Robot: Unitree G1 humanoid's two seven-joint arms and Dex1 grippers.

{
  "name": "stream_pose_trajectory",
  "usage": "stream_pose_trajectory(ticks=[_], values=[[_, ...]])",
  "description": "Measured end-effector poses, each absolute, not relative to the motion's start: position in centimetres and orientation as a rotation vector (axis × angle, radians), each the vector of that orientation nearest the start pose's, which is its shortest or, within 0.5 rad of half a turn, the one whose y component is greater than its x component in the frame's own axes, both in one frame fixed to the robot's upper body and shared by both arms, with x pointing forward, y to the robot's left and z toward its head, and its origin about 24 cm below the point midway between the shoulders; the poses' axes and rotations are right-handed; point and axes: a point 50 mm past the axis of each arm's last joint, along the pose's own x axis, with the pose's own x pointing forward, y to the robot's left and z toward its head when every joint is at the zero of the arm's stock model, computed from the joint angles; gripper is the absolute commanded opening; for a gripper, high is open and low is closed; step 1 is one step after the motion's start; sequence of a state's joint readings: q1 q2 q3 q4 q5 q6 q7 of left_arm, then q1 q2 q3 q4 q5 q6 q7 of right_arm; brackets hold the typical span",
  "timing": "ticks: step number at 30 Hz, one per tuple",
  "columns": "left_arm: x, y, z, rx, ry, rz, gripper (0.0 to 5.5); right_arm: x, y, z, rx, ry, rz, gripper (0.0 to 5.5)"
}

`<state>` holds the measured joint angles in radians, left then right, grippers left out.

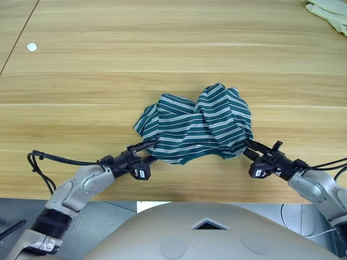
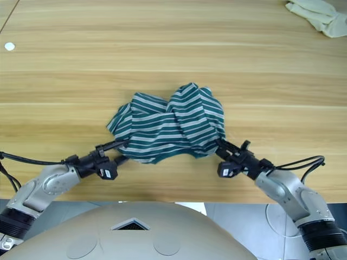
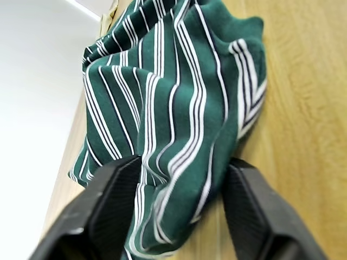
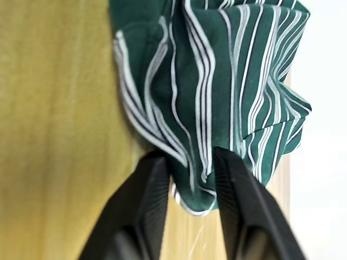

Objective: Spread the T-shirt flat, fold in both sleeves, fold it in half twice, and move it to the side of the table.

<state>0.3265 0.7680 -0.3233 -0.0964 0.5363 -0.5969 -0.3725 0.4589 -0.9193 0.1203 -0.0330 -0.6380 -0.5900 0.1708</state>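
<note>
Lying crumpled, T-shirt (image 1: 198,124), long axis left-right

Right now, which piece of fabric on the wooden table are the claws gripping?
The crumpled green white-striped T-shirt, pinched by left claw and right claw; the pale cloth lies apart, far right.

A T-shirt (image 1: 198,124) lies in a heap on the bench (image 1: 162,43), between the two claws. The left claw (image 1: 153,145) meets the T-shirt's near left edge and the right claw (image 1: 248,143) its near right edge, each with fabric between its fingers. Well beyond the right claw, a cloth (image 1: 328,13) lies at the bench's far corner. Well beyond the left claw sits a small disc (image 1: 32,47).
</note>
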Motion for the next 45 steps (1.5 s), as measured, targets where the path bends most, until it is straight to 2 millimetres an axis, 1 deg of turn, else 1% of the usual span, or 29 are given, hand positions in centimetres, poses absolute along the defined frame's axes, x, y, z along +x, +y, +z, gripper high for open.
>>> stream_pose_trajectory(ticks=[1, 2, 3, 5, 15, 17, 18, 20, 21, 22, 25, 27, 29, 30, 31, 32, 33, 34, 35, 36, 37, 39, 40, 42, 43, 44, 45], values=[[13.6, 17.7, 1.0, 1.073, -0.056, -1.147, 1.76, 13.2, -24.8, 1.9, -1.325, 0.074, 0.931, 0.47], [13.5, 17.7, 0.9, 1.074, -0.050, -1.151, 1.66, 13.1, -24.8, 1.9, -1.326, 0.081, 0.930, 0.33], [13.4, 17.8, 0.9, 1.079, -0.048, -1.156, 1.43, 13.1, -24.9, 1.8, -1.325, 0.084, 0.930, 0.16], [13.4, 17.9, 0.9, 1.087, -0.046, -1.161, 1.26, 13.0, -24.8, 1.8, -1.323, 0.084, 0.938, 0.00], [13.8, 18.1, 1.3, 1.099, -0.066, -1.127, 0.47, 13.2, -24.7, 1.8, -1.325, 0.078, 0.938, 0.00], [14.1, 18.6, 1.5, 1.110, -0.064, -1.087, 0.25, 13.2, -24.8, 1.9, -1.310, 0.080, 0.938, 0.00], [14.3, 19.1, 1.6, 1.059, -0.045, -1.048, 0.11, 13.1, -24.7, 2.0, -1.270, 0.082, 0.939, 0.00], [14.3, 19.7, 2.0, 0.887, -0.037, -0.970, 0.03, 12.1, -23.9, 2.3, -1.108, 0.067, 0.961, 0.00], [14.3, 19.5, 2.6, 0.769, -0.077, -0.944, 0.03, 12.1, -23.3, 3.2, -1.003, 0.014, 0.946, 0.00], [14.4, 19.0, 3.6, 0.665, -0.142, -0.926, 0.03, 12.5, -22.8, 4.5, -0.906, -0.069, 0.913, 0.00], [14.3, 18.3, 6.5, 0.444, -0.319, -0.933, 0.03, 12.5, -22.2, 8.4, -0.662, -0.292, 0.824, 0.00], [13.8, 18.1, 8.9, 0.302, -0.453, -0.958, 0.03, 11.7, -22.3, 11.2, -0.519, -0.444, 0.779, 0.00], [13.6, 18.5, 11.1, 0.180, -0.572, -0.985, 0.03, 11.3, -23.0, 13.5, -0.411, -0.583, 0.736, 0.00], [14.5, 19.0, 11.9, 0.133, -0.611, -0.958, 0.03, 12.0, -23.4, 14.2, -0.398, -0.629, 0.715, 0.00], [16.1, 19.7, 12.6, 0.116, -0.639, -0.908, 0.03, 13.6, -23.7, 14.5, -0.432, -0.650, 0.698, 0.00], [17.7, 20.2, 12.8, 0.127, -0.648, -0.865, 0.03, 15.1, -23.9, 14.5, -0.465, -0.653, 0.678, 0.00], [19.9, 20.8, 12.8, 0.131, -0.637, -0.801, 0.03, 17.1, -24.2, 14.5, -0.494, -0.651, 0.630, 0.00], [21.6, 21.3, 12.7, 0.134, -0.629, -0.748, 0.03, 18.7, -24.3, 14.4, -0.514, -0.649, 0.597, 0.00], [24.0, 21.9, 12.6, 0.150, -0.602, -0.673, 0.03, 21.1, -24.2, 14.2, -0.547, -0.640, 0.542, 0.00], [25.8, 22.0, 12.5, 0.164, -0.584, -0.629, 0.03, 22.8, -24.1, 14.2, -0.567, -0.635, 0.501, 0.00], [27.9, 21.9, 12.4, 0.175, -0.554, -0.581, 0.03, 25.1, -23.7, 14.1, -0.593, -0.620, 0.453, 0.00], [31.3, 21.3, 12.2, 0.182, -0.491, -0.510, 0.03, 29.2, -22.7, 13.9, -0.619, -0.576, 0.366, 0.00], [32.6, 20.9, 12.1, 0.179, -0.455, -0.483, 0.03, 30.9, -22.3, 13.8, -0.628, -0.549, 0.328, 0.00], [35.7, 19.3, 12.0, 0.193, -0.346, -0.407, 0.03, 34.8, -20.9, 14.1, -0.654, -0.471, 0.213, 0.00], [37.2, 18.4, 12.4, 0.205, -0.299, -0.361, 0.03, 36.6, -20.3, 14.6, -0.674, -0.435, 0.144, 0.00], [38.6, 17.5, 13.4, 0.225, -0.272, -0.308, 0.03, 38.1, -19.7, 15.7, -0.693, -0.414, 0.060, 0.00], [39.8, 16.6, 15.1, 0.244, -0.275, -0.248, 0.03, 39.4, -19.3, 17.3, -0.706, -0.420, -0.036, 0.00]])
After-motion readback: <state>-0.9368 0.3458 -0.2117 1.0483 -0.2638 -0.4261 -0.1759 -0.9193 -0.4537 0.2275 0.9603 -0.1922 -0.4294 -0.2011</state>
